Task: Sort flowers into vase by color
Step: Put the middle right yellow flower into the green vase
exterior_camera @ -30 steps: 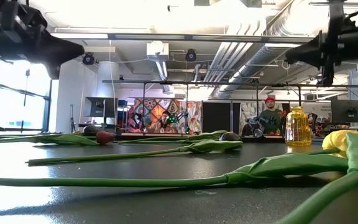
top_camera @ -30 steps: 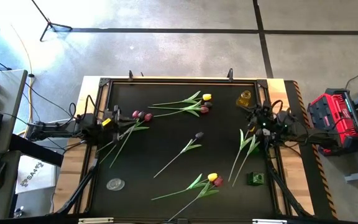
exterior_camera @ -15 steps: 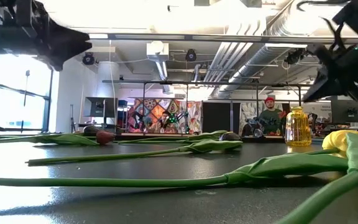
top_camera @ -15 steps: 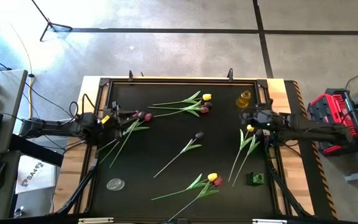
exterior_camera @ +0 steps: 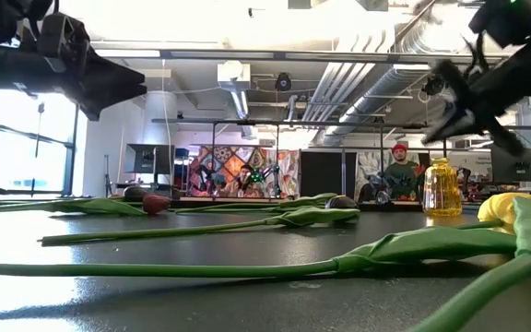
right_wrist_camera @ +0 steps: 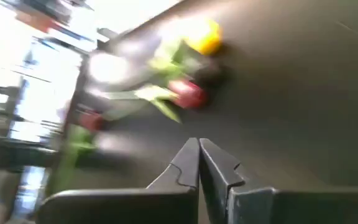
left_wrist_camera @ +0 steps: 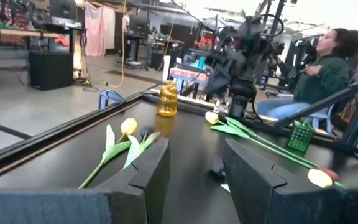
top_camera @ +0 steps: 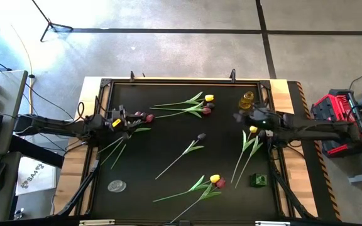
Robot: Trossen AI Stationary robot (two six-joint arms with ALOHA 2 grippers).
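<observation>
Left gripper [top_camera: 123,117] at frame left, fingers apart, empty, right by the pink tulips [top_camera: 144,117]. Right gripper [top_camera: 239,117] at upper right, fingers pressed together, nothing held, beside the yellow vase [top_camera: 248,99]. Tulips scattered flat across the black table [top_camera: 168,144]; none in the vase.

Even daylight in the high view; pale glare washes the grey concrete floor [top_camera: 5,37] at the upper left, and the matte black tabletop [top_camera: 168,188] stays dark with faint shadows. Low view: blown-out ceiling and bright windows, sheen on the table, nearest green stem [exterior_camera: 201,269] soft. Right wrist view is heavily motion-blurred, its yellow tulip head [right_wrist_camera: 205,37] smeared.
</observation>
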